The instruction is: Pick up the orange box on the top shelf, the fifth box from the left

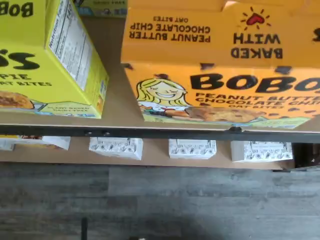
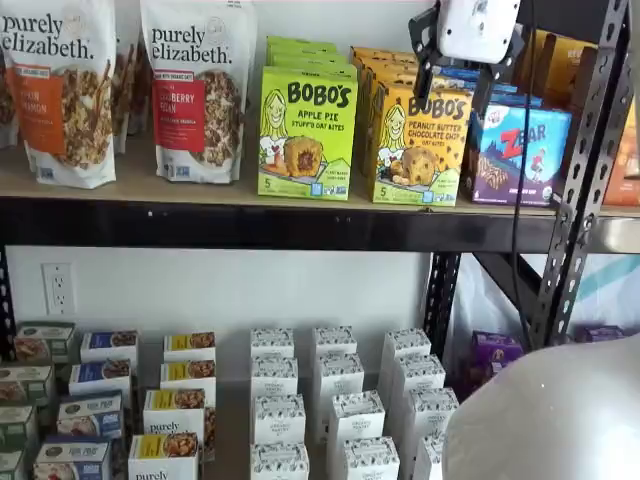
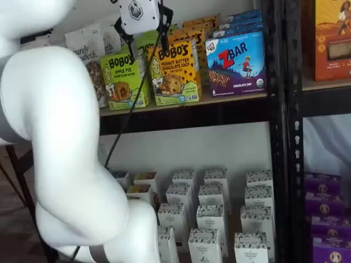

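The arm's white, smooth, rounded links filled the near foreground in both shelf views, and its wrist reached up to the top shelf [image 2: 200,195]. The end effector [image 2: 455,72] hung just in front of the upper part of the orange box [image 2: 420,145], its white body above and its two black fingers [image 2: 425,50] standing wide apart, open and gripping nothing. A black cable [image 2: 520,180] dropped from it past the shelf's front beam.

The orange box stood upright at the front edge of the top shelf, a glossy yellow-orange cardboard carton printed with a cartoon blonde girl and a filled oat bite. In the wrist view the carton's lid and front face [image 1: 220,75] showed, with the tan wood board bare between it and the lime-green box [image 1: 50,60] beside it. In a shelf view that lime-green Apple Pie carton [image 2: 307,135] stood just left of the orange box, and a blue ZBar box [image 2: 520,150] just right of it. Further left stood two soft, crinkled granola bags [image 2: 198,90].

The shelf was a light tan board on a black metal beam, with black perforated uprights [image 2: 585,170]. On the lower level small white patterned boxes [image 2: 335,405] stood in rows.
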You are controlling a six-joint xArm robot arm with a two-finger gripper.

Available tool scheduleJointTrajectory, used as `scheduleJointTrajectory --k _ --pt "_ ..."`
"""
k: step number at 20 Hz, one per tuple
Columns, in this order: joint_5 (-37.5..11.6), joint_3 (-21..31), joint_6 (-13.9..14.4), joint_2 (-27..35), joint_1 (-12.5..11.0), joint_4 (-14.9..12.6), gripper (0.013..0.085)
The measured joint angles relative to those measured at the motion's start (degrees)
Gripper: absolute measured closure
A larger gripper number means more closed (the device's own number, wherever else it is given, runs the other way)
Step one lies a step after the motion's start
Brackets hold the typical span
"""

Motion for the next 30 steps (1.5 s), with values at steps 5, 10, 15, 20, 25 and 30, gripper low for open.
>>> scheduleJointTrajectory --k 5,10,15,20,25,30 --pt "-0.3 -0.2 0.8 0.0 1.1 -2.3 0.013" --pt "-0.3 -0.3 0.1 -0.2 0.4 -2.7 0.013" --pt "-0.3 -0.1 -0.2 -0.6 0.1 -2.6 0.013" --pt "-0.9 0.3 0.5 -1.0 0.9 -3.4 0.013" --pt "-1.8 0.8 1.0 -1.3 1.4 -3.1 0.013" --pt "-2.1 0.8 2.3 -1.2 2.8 -3.8 0.013"
